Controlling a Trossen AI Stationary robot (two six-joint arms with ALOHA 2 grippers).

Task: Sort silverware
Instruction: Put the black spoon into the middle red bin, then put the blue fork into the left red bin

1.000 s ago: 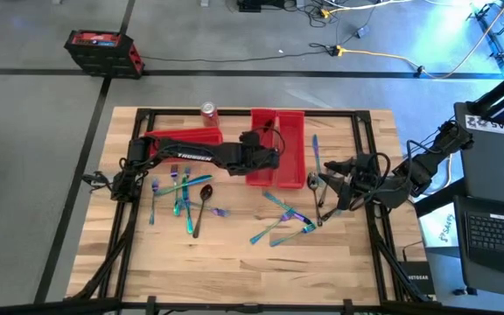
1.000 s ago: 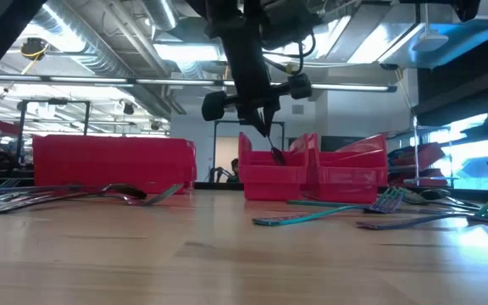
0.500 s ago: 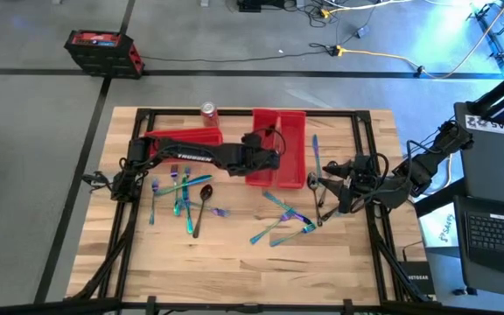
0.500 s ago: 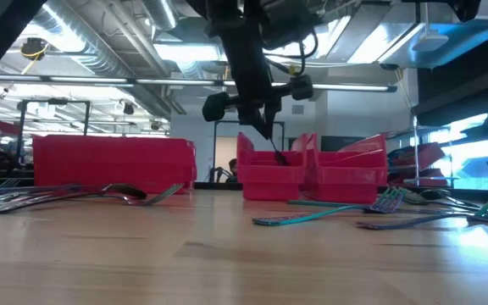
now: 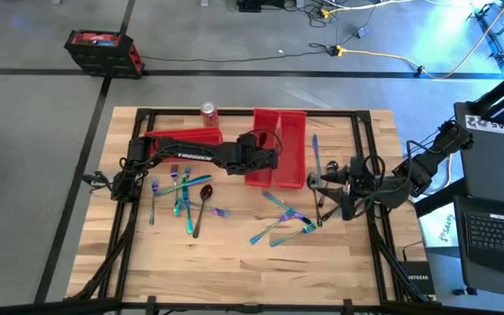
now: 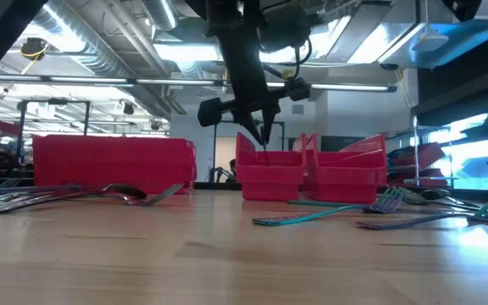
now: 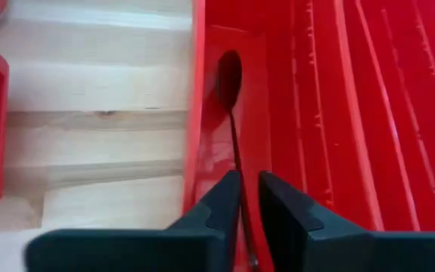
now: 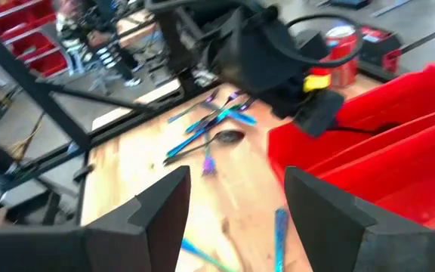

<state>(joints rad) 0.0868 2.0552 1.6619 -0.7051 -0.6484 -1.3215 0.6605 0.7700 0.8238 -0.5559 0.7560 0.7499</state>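
L end effector [image 7: 246, 198] hangs over the near end of the middle red bin [image 5: 262, 149], fingers a narrow gap apart w/ a dark spoon [image 7: 229, 98] between them; spoon lies in the bin, bowl pointing away. Can't tell if the fingers touch the handle.

R end effector [image 5: 315, 182] sits at the worktop's [image 5: 234, 254] 3 o'clock side, fingers half open, holding nothing, just beside cutlery there.

Rest of the silverware: a bunch of forks and a spoon [image 5: 182, 194] toward 9 o'clock, another bunch [image 5: 284, 220] toward 5 o'clock. Soda can [image 5: 208, 111] at 11 o'clock.
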